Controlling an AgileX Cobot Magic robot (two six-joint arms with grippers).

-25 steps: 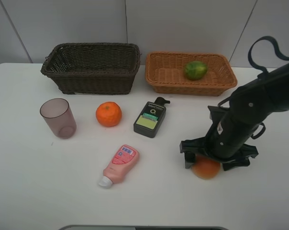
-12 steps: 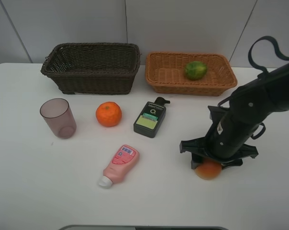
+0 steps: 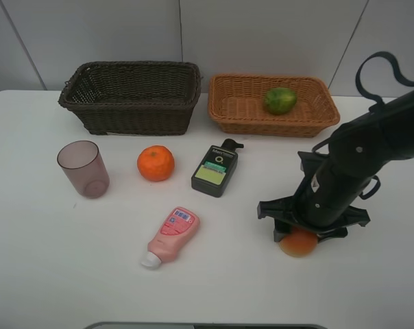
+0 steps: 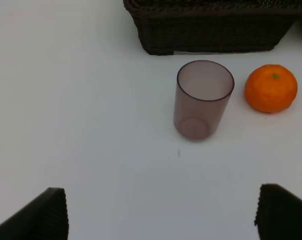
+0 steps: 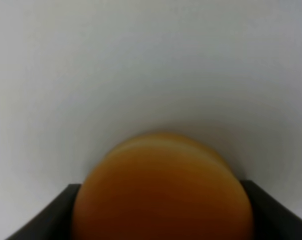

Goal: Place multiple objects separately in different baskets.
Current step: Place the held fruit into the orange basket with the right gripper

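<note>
My right gripper (image 3: 299,235) points down at the table's front right and is shut on the red-orange peach-like fruit (image 3: 297,245), which fills the right wrist view (image 5: 161,190) between both fingers. A green lime-like fruit (image 3: 280,100) lies in the tan basket (image 3: 262,125). The dark brown basket (image 3: 131,113) holds nothing that I can see. On the table lie the orange (image 3: 155,163), purple cup (image 3: 83,168), dark bottle (image 3: 215,169) and pink tube (image 3: 171,235). My left gripper (image 4: 161,215) hangs open above bare table, short of the cup (image 4: 201,100) and orange (image 4: 270,88).
Both baskets stand side by side along the back edge against a white wall. The right arm leans in from the right over the table. The left arm does not show in the high view.
The right gripper's fingers have closed in on the peach-like fruit, which shifted slightly under them. Nothing else has moved.
</note>
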